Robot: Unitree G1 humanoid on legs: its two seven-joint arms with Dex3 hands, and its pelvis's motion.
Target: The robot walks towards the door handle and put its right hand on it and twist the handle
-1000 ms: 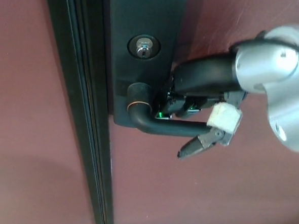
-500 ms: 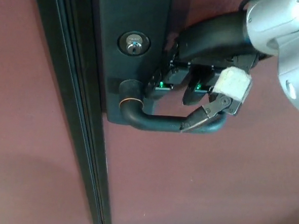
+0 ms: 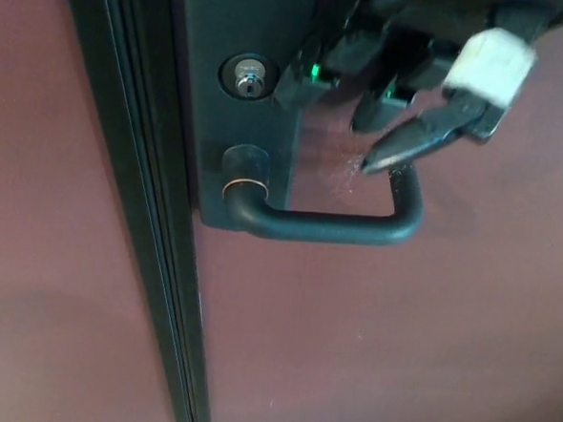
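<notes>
Maroon, faintly grained door (image 3: 369, 350) fills most of the view, edged at left by a dark ridged frame strip (image 3: 133, 212). A tall matte black backplate (image 3: 249, 37) carries a round silver keyhole (image 3: 248, 78) and, below it, the door handle (image 3: 328, 223), a smooth black lever with a brass ring at its base and an upturned end. Above the lever, the right robot hand (image 3: 413, 85) hangs with black fingers (image 3: 415, 143) spread, gripping nothing; one fingertip sits near the handle's upturned end, contact unclear. A white pad (image 3: 491, 66) wraps one finger.

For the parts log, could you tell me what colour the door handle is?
Black, with a thin copper ring at its base; the head view shows the door handle best.
</notes>
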